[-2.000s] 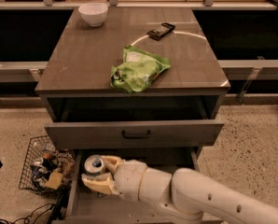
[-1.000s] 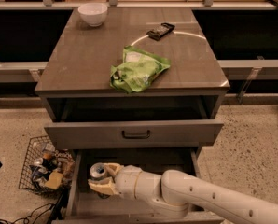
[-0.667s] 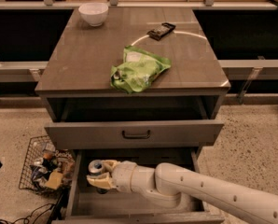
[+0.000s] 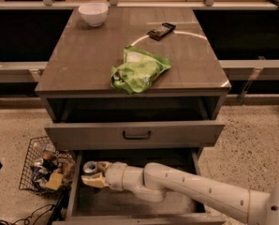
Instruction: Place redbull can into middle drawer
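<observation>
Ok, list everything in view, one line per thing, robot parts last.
bowl: one, white, far left corner of the cabinet top
flat packet: one, dark, far side of the top, right of the bowl
bag: one, green, crumpled, near the top's front edge
cabinet: one, grey-brown, centre of view
handled drawer: one, grey-brown, dark bow handle, partly out
middle drawer: one, grey-brown, pulled open below the handled drawer
redbull can: one, silver top showing, left rear of the middle drawer
wire basket: one, dark, on the floor left of the cabinet, holding mixed items
arm: one, white, reaching in from the lower right
tool: one, yellowish fingers, closed on the can inside the middle drawer
</observation>
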